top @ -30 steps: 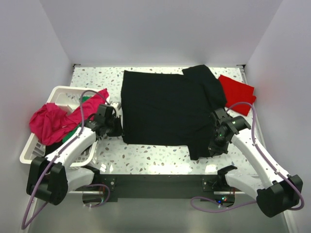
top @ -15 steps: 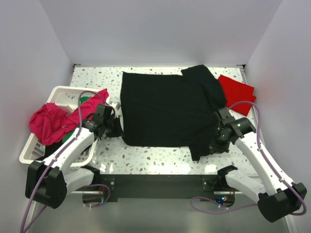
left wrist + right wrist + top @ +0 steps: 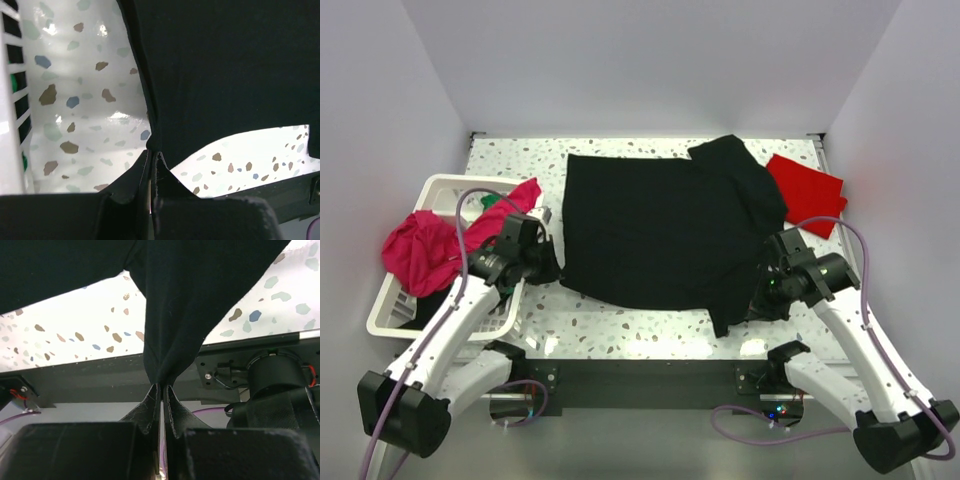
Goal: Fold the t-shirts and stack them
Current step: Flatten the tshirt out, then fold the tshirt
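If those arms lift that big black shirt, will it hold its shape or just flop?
Probably floppy: the black t-shirt gathers into folds where the right fingers pinch it. Likely light, since one small pinch seems to hold its corner up. It would probably sag between them and the left fingers.

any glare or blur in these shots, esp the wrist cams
Left wrist: bright glare patches on the speckled table; the black t-shirt reads as a flat dark mass; the left gripper is soft, close to the lens. Right wrist: the right gripper is likewise soft, cloth detail faint. Top external: even light, sharp, mild sheen at the table's near edge.
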Robot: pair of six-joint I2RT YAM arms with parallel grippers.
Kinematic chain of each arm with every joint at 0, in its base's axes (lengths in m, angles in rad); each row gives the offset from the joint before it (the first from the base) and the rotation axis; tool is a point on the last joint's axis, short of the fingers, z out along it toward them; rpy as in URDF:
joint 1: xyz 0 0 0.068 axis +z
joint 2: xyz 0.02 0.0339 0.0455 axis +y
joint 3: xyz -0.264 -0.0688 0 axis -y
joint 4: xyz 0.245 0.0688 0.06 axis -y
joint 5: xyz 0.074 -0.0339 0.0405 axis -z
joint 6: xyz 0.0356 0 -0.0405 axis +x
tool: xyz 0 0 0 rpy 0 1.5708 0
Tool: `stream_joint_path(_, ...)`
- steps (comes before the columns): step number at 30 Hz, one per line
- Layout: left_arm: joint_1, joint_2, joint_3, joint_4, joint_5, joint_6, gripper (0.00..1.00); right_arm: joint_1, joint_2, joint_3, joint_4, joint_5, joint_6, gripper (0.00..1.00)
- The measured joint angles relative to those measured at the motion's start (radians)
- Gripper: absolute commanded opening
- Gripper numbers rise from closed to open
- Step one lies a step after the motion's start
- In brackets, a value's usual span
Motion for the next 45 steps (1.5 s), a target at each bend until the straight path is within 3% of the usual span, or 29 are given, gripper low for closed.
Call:
stream_joint_path(8,-0.001,0.013,0.015,-0.04,-0.028,-0.017,0.0,0.0,0.03,0.048,-0.01,0.011,0.014,0.0)
stream_joint_path(18,0.007,0.196,0.108,0.007,-0.069,-0.023,0.0,-0.016,0.323,0.232,-0.01,0.129,-0.056,0.0)
stream_joint_path(24,0.066,0.27,0.122,0.042,-0.074,-0.023,0.0,-0.14,0.465,0.34,0.004,0.141,-0.137,0.0)
stream_joint_path(45,0.16,0.447,0.219,0.171,-0.075,-0.021,0.0,-0.322,1.035,0.96,0.103,0.159,-0.31,0.0)
